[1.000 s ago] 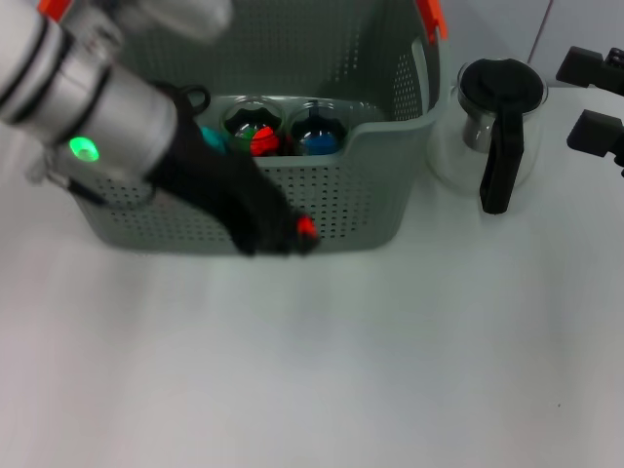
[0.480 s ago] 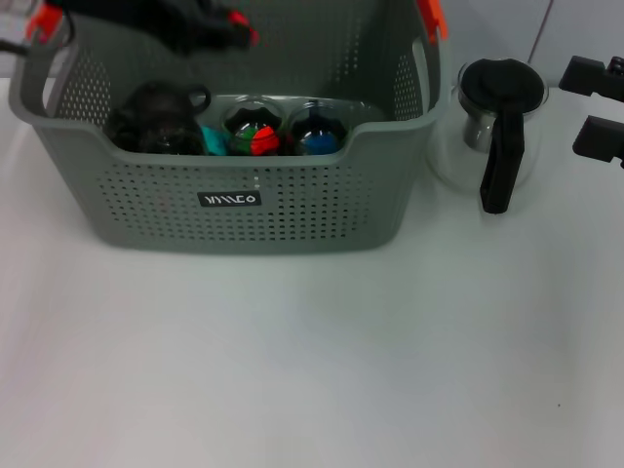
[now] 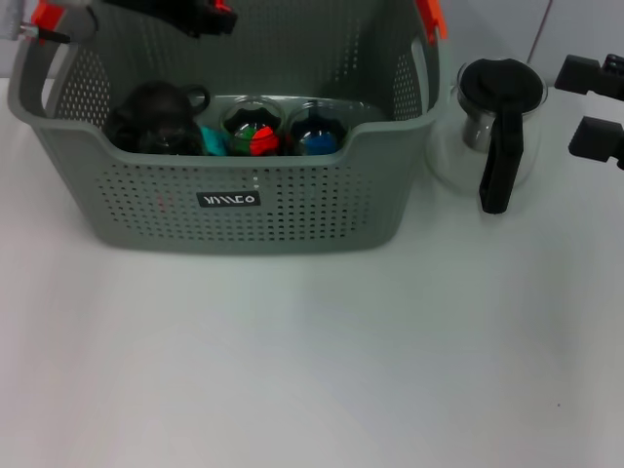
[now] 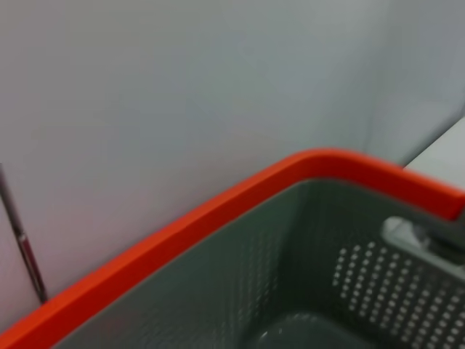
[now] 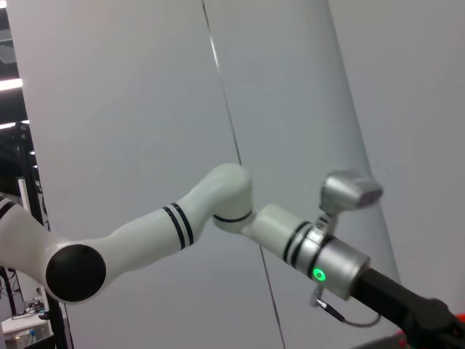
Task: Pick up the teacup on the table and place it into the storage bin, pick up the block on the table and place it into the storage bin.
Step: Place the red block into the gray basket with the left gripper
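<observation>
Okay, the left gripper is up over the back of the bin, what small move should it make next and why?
Probably bring the red handle down and let go of it at the back of the storage bin. Cups and blocks already sit inside it, and the bare table in front shows no teacup or block. The right gripper is parked past the glass pitcher.

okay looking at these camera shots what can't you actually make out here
- Left gripper: head view, cut off by the top edge, so its fingers are unreadable.
- Right gripper: head view, cut off by the right edge.
- Storage bin floor: head view, the front wall hides it.
- Table: only a bit shows in the left wrist view, at the right edge.
</observation>
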